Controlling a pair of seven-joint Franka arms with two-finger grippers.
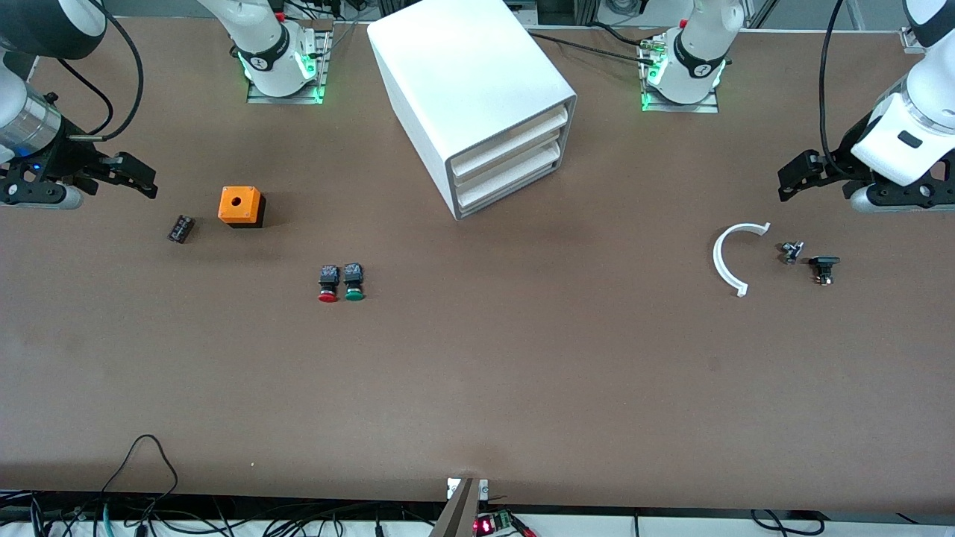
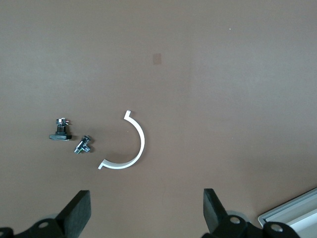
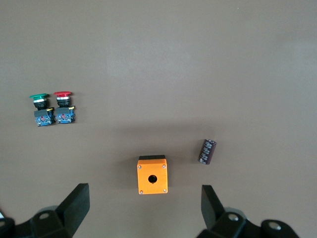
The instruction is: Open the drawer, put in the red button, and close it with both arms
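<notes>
In cabinet (image 1: 477, 104): drawer (image 1: 515, 195) (shut).

In the upper middle of the frame the cabinet (image 1: 462, 82) stands on the worktop (image 1: 522, 373), the drawer (image 1: 507, 190) lowest in its stack. Toward the right arm's end, lower in the frame, sits a holed box (image 1: 240, 205), with a small cylinder (image 1: 181, 228) beside it nearer that end. Nearer the camera, left of centre frame, the push button (image 1: 328, 284) lies just beside its twin (image 1: 353, 282), which is on the cabinet's side. Toward the left arm's end lie a curved clip (image 1: 722, 257), then a bolt (image 1: 791, 251) and a flat-headed fastener (image 1: 824, 267). The right gripper (image 1: 138, 177) hangs over the cylinder's end of the worktop, and the left gripper (image 1: 794, 175) is above the fasteners.
</notes>
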